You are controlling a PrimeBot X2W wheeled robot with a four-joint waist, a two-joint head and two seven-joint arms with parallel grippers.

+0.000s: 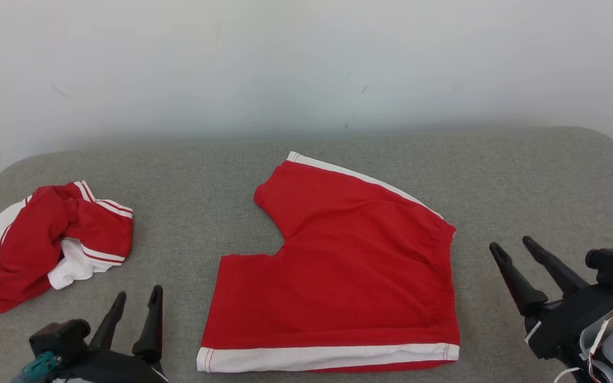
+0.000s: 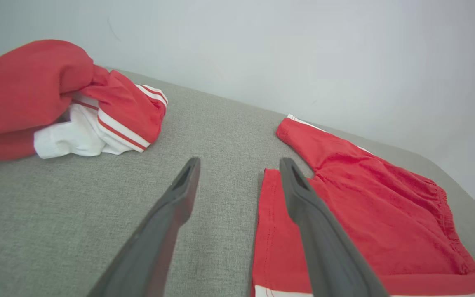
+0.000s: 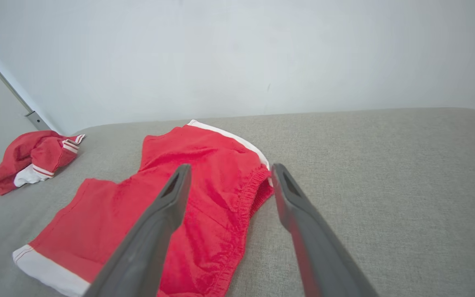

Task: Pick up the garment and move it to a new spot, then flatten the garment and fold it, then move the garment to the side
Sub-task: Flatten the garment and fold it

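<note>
Red shorts (image 1: 338, 276): spread flat mid-cushion, legs pointing left, waist to the right.
Left gripper (image 1: 139, 292): near the shorts' near-left hem, fingers spread, holding nothing.
Right gripper (image 1: 511, 243): off the shorts' waist side, jaws apart and empty too.
Step in hand: I read this as flattening done and the fold due.
How I'd do it: pinch the far leg's hem with the left and the far end of the waistband (image 1: 445, 266) with the right, lift both together, and lay the far half over the near one, stripe on stripe (uneven lift would skew it).
Cloth: thin, matte red knit, limp, with faint soft ripples; I expect it to sag between grips.
Trim: a white side stripe (image 1: 328, 357) with red stitching; the waistband is gathered elastic.
Crumpled garment (image 1: 46, 244): a red-and-white heap, well left of the shorts.
Grey cushion (image 1: 524, 175): coarse weave with rounded corners, likely grippy under the shorts.
</note>
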